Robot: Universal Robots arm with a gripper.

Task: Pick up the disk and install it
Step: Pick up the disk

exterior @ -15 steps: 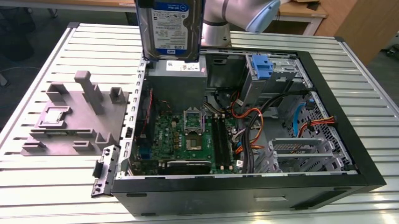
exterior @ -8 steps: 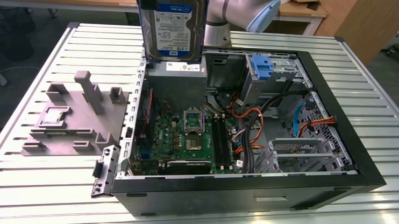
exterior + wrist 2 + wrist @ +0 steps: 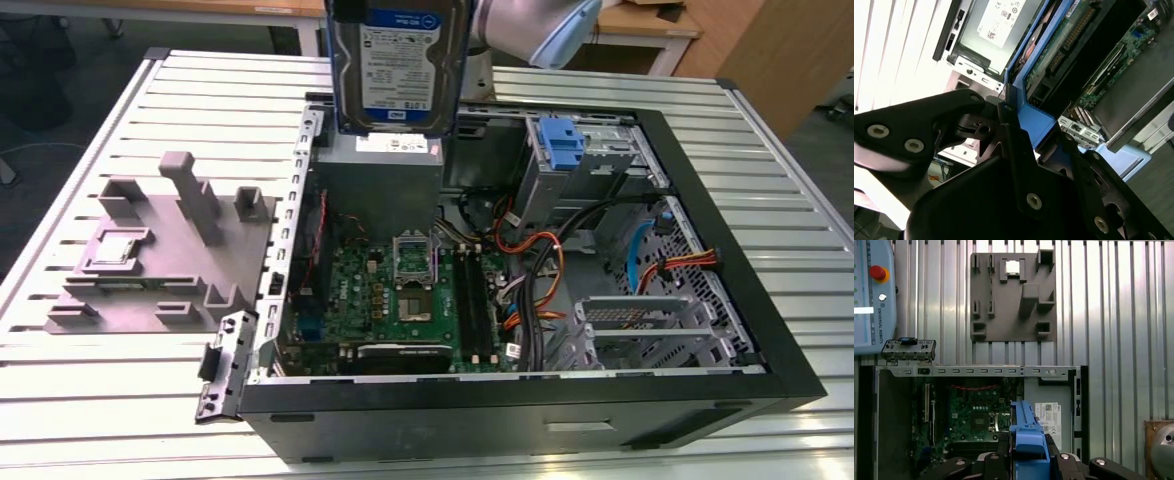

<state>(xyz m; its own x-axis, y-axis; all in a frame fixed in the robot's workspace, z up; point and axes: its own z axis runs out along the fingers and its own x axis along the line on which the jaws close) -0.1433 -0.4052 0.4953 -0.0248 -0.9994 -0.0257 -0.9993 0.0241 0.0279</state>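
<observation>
Above open computer case point(image 3: 534, 425), over power supply point(image 3: 380, 175): holds disk point(image 3: 396, 62) upright on edge, probably to clear cables. Clamps fingers point(image 3: 1016, 145) onto blue carrier rim, sparing label. Hovers short of drive bay point(image 3: 587, 150), away from grey holder block point(image 3: 160, 250) on desk point(image 3: 134, 420).

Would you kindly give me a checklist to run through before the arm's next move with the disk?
1. Grip on the disk: ok; the gripper is closed on its blue carrier edge.
2. Disk apart from the grey holder block: ok; it hangs upright over the computer case.
3. Case open: ok; the motherboard shows.
4. Drive bay free of cables: cannot tell; orange cables run near it.
5. Disk installed: not ok.
</observation>
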